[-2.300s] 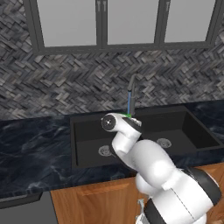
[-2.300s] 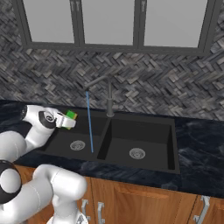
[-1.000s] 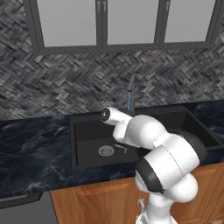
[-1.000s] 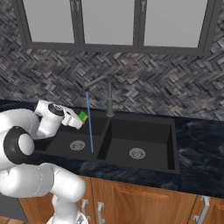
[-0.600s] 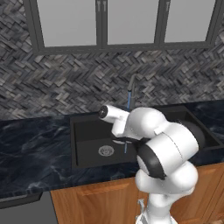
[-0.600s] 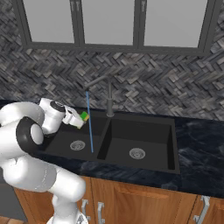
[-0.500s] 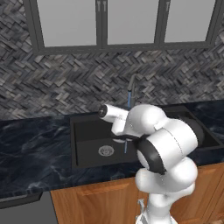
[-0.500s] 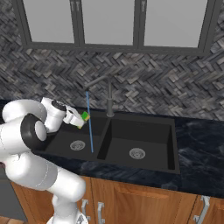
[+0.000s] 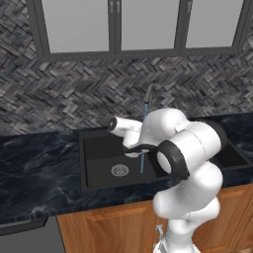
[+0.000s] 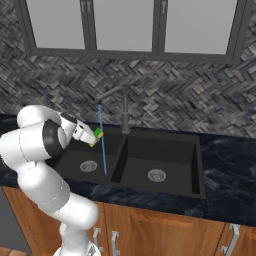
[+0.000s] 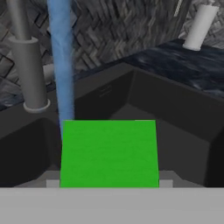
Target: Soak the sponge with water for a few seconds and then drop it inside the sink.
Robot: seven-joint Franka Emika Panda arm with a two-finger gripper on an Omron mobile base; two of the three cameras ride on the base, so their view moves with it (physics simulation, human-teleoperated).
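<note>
The gripper [image 10: 90,137] pinches the green sponge [image 10: 96,134] at left of centre in the right base view, above the black sink's [image 10: 195,185] left basin, just beside the blue water stream [image 10: 102,145].

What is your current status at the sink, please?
Pincer shut on sponge, over sink's left basin. Water running just beside sponge's edge. Nothing in the way.

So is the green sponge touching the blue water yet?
Cannot tell. In the hand view the water meets the sponge at its corner; in the right base view it runs right beside it, with no plain gap or contact.
</note>
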